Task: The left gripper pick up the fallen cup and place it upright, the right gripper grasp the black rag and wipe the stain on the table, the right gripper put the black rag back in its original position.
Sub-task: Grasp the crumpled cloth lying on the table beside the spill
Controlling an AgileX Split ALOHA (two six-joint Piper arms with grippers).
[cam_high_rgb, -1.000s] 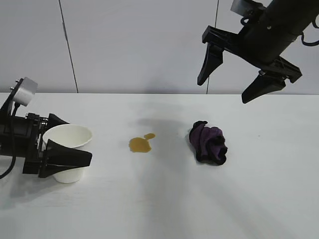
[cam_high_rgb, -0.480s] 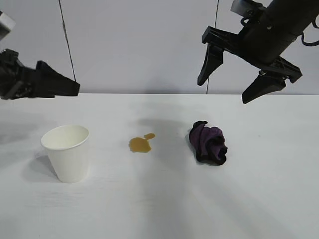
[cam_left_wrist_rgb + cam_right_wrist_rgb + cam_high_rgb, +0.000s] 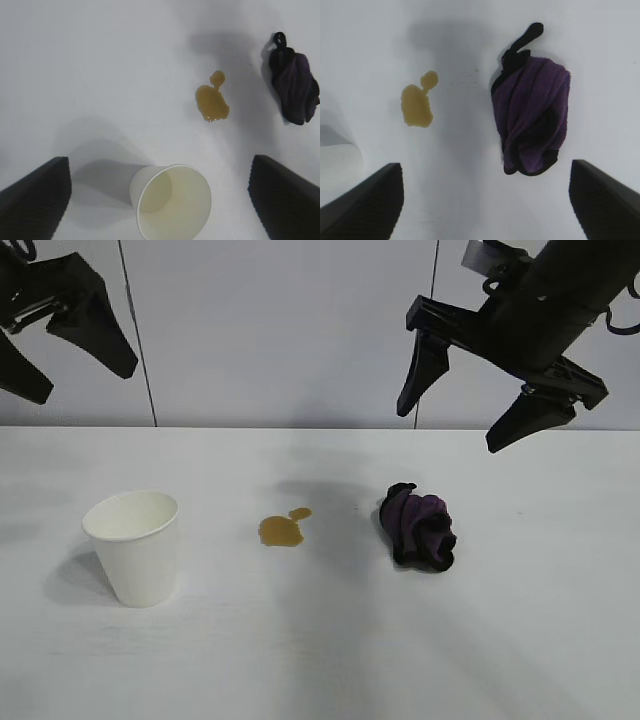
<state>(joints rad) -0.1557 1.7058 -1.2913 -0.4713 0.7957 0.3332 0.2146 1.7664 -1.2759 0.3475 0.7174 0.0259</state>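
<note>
White paper cup [image 3: 134, 546] upright at left of plain white counter [image 3: 320, 660]; amber-brown stain [image 3: 284, 528] between cup and bunched black-purple rag [image 3: 419, 526]; left pincer [image 3: 62, 338] open, high above cup; right pincer [image 3: 478, 404] open, empty above rag.

Cup, stain, rag in a row on the table

Cup [image 3: 134, 545] stood upright at left, stain [image 3: 283, 529] in the middle, black-purple rag [image 3: 419, 525] at right — all apart on the table [image 3: 320, 660]; left gripper [image 3: 62, 335] hung above the cup, right gripper [image 3: 487, 398] above the rag.
</note>
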